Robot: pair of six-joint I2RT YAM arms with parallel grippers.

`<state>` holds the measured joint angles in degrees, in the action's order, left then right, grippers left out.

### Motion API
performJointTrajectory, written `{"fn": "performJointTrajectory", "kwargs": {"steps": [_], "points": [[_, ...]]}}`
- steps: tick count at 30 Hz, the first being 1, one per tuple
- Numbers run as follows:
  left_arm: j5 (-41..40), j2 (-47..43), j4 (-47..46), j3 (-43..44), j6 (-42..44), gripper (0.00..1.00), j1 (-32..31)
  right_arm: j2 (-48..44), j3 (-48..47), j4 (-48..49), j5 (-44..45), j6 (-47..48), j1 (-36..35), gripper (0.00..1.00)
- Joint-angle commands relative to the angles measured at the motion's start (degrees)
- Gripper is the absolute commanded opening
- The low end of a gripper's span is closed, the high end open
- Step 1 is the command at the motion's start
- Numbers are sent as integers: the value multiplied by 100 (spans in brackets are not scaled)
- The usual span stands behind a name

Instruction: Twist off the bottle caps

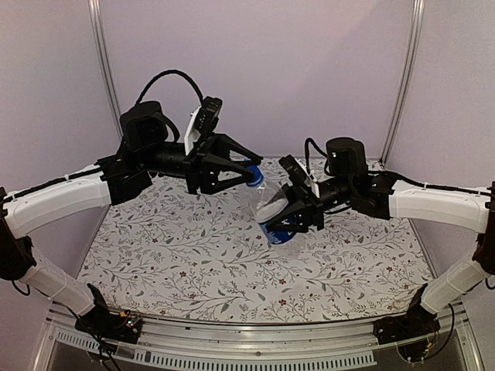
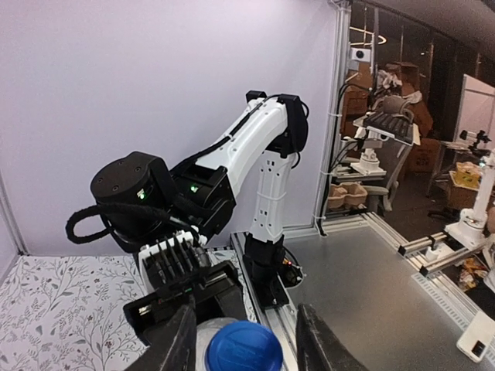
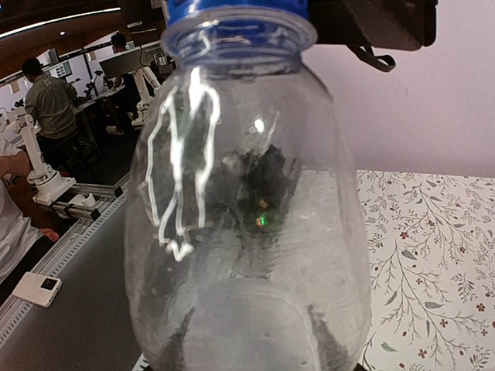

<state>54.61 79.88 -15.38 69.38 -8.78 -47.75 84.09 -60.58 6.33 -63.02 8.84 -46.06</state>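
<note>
Robotics lab: other white robot arms (image 2: 483,193) on aluminium rails (image 2: 433,251), worker (image 3: 50,108) nearby

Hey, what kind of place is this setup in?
Most likely a robotics lab. The arms work in a walled cell over a floral table cover. Beyond it, another white robot arm stands on a bench, and a person works at a similar station.

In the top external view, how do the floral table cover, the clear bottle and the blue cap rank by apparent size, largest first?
1. floral table cover
2. clear bottle
3. blue cap, plainly the smallest
</note>
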Motion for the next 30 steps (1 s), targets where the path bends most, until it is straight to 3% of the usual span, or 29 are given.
{"fn": "performJointTrajectory", "kwargs": {"steps": [1,16,22,26,30], "points": [[-85,2,-22,-37,203,43,-65,63,-139,-39,-15,-1,18,38],[-244,8,78,-124,471,41,-236,13,-109,-22,138,-40,17,38],[-363,-1,78,-143,465,29,-250,-36,-67,-11,357,-56,18,38],[-645,-44,73,-148,379,20,-286,-115,-58,-17,1109,-114,18,37],[-1412,-124,18,-195,99,2,-372,-259,32,112,2043,-191,14,36]]}}
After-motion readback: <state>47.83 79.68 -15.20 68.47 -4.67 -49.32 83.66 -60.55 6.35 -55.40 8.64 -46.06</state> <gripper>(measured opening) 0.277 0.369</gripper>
